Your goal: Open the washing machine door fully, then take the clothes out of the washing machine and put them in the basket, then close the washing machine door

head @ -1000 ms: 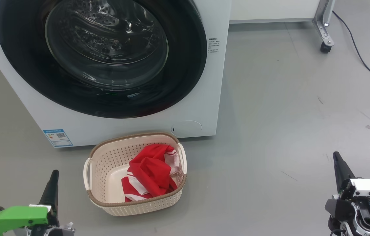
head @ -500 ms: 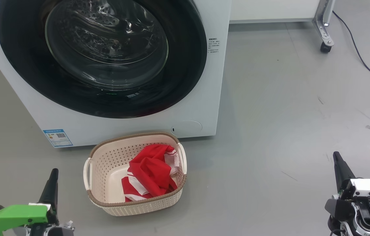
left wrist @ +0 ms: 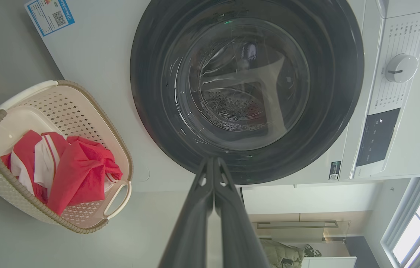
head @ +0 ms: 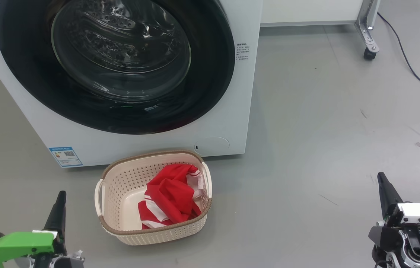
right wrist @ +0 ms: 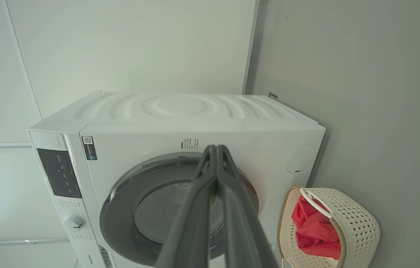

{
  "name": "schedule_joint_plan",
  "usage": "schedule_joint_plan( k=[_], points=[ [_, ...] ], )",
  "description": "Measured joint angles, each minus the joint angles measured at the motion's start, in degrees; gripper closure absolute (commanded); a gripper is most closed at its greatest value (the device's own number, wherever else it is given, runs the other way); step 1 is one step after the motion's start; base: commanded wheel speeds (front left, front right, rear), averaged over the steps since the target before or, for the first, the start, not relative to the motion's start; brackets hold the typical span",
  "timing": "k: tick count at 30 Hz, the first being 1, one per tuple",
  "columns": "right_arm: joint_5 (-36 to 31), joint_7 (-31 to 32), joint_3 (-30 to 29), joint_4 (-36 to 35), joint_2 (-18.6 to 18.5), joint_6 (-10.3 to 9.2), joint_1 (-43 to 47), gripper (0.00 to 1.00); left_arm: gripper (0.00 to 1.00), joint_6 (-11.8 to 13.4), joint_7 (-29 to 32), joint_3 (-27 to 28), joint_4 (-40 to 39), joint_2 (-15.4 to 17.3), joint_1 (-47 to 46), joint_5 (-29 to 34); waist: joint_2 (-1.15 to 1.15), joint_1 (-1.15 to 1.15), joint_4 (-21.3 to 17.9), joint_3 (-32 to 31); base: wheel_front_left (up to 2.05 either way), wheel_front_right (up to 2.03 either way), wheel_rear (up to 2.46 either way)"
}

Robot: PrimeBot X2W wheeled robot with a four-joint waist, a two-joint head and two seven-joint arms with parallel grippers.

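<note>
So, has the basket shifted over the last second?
No. The basket keeps the same spot in front of the washing machine, just right of its blue label.

Grey floor (head: 306,130) w/ washing machine (head: 139,143), basket (head: 158,234) (just beside), cable (head: 413,72).

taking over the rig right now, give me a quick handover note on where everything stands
Left end effector: shut, empty, low on the left, touching nothing.
Right end effector: shut, empty, low on the right.
Clothes: red heap inside the basket, which stands on the floor in front of the washing machine.
Washing machine door: looks shut, flush with the front; no red seen through it.
Done: clothes out, door closed, by the look of it.
Left: nothing apparent; perhaps check the latch.
</note>
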Motion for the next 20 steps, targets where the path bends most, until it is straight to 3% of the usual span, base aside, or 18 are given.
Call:
schedule_joint_plan(
  k=[20],
  points=[
    [0.0,0.0,-0.2,0.0,0.0,0.00,0.0,1.00,1.00,0.0,0.0,0.1,0.0,-0.1,0.0,0.0,0.00,0.00,0.0,0.0,0.00,0.00,0.00]
  ],
)
